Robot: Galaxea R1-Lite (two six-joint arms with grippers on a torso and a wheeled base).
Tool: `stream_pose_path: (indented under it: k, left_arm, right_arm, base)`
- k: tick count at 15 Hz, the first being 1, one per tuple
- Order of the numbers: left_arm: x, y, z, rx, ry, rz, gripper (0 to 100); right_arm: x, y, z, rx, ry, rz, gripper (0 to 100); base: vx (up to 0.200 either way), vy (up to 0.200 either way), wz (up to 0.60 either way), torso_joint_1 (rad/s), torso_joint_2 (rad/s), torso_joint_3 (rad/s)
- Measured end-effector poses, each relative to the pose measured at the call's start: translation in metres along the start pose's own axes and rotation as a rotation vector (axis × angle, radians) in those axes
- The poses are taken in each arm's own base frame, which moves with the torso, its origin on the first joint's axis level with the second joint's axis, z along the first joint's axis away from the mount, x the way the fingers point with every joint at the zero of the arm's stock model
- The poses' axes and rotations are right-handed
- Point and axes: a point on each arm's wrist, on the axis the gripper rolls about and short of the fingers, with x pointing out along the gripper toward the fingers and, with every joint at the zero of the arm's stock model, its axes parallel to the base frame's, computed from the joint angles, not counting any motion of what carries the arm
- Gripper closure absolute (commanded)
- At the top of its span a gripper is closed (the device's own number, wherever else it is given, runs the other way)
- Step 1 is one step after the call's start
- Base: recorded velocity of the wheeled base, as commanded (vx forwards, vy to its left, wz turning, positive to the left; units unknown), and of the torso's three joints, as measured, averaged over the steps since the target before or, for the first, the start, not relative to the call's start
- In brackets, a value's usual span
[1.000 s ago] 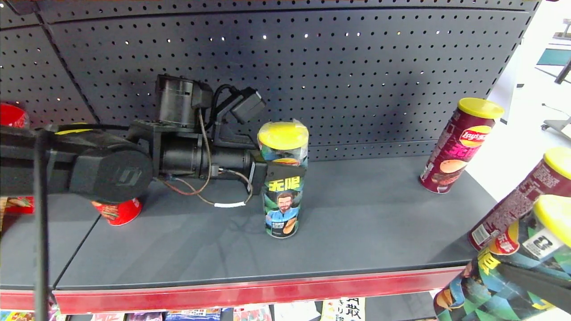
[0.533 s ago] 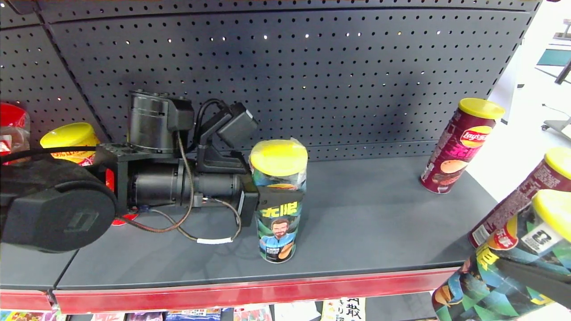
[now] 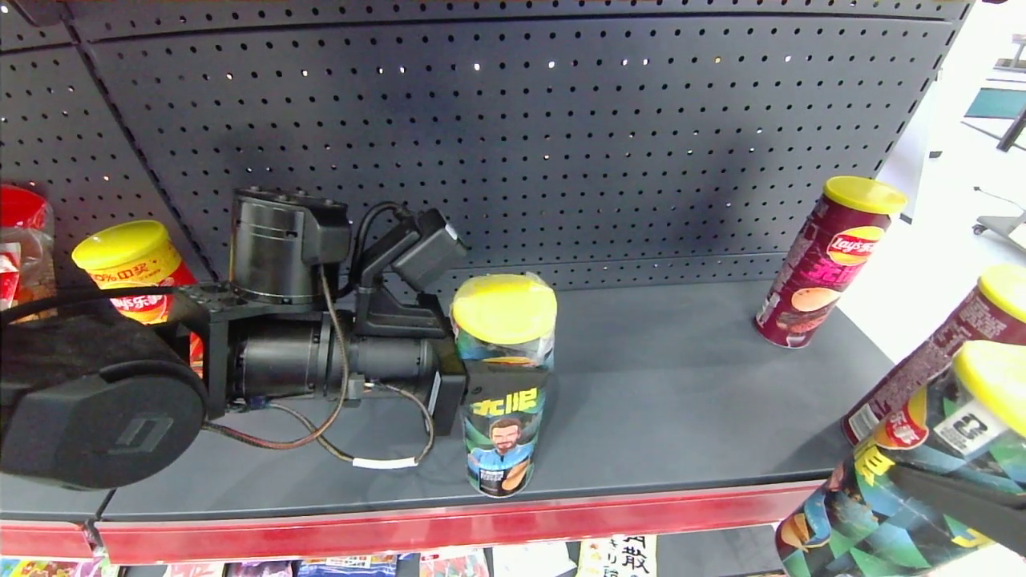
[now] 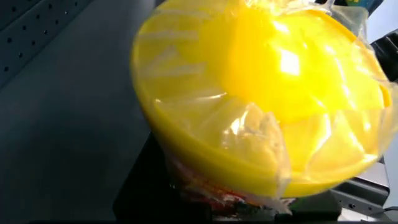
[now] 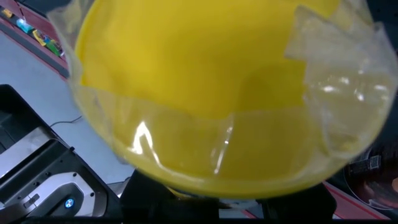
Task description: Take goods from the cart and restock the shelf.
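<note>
Your left gripper (image 3: 505,375) is closed around a green can (image 3: 498,433) with a yellow lid. It reaches in level from the robot's left. 1 black finger (image 3: 513,378) crosses the front of the can just below the lid. The can stands upright, and its base meets the grey shelf (image 3: 681,417) just behind the red front strip (image 3: 449,525). I cannot tell whether the shelf or the gripper carries its weight. Seen from the left wrist, the yellow lid (image 4: 261,93) sits under crinkled clear film.

Your right gripper (image 3: 938,489) clamps a second green can (image 3: 866,513) low at the robot's right, in front of and below the shelf edge. This can leans with its yellow top toward the right. The right wrist camera looks straight down on that film-wrapped lid (image 5: 211,93).

Just behind the second green can, a maroon can (image 3: 930,361) leans the same way, and what supports it is hidden.

On the shelf, another maroon can with a yellow lid (image 3: 822,264) stands at the far right near the dark pegboard (image 3: 561,144), well apart from the held can. A red can with a yellow lid (image 3: 132,268) stands at the left behind the left arm. A red-topped item (image 3: 20,232) sits at the far left edge, too cropped to identify.
</note>
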Motion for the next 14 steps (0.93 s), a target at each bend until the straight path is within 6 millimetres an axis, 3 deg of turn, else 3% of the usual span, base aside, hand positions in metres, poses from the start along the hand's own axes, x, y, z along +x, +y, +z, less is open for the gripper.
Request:
stream_pose_path:
  k: [6, 7, 14]
  left_arm:
    - [0.000, 0.000, -0.002, -0.007, 0.004, -0.001, 100]
    - [-0.001, -0.001, -0.003, -0.010, 0.007, -0.001, 0]
    - [-0.005, -0.005, -0.010, -0.070, -0.005, 0.011, 0]
  right_arm:
    - [0.001, 0.000, 0.001, 0.000, 0.001, 0.000, 100]
    - [0.001, 0.000, 0.001, 0.001, 0.004, 0.001, 100]
    - [0.009, -0.003, 0.016, -0.003, -0.004, 0.003, 100]
  base:
    - [0.000, 0.000, 0.00, 0.000, 0.00, 0.000]
    - [0.000, 0.000, 0.00, 0.000, 0.00, 0.000]
    - [0.000, 0.000, 0.00, 0.000, 0.00, 0.000]
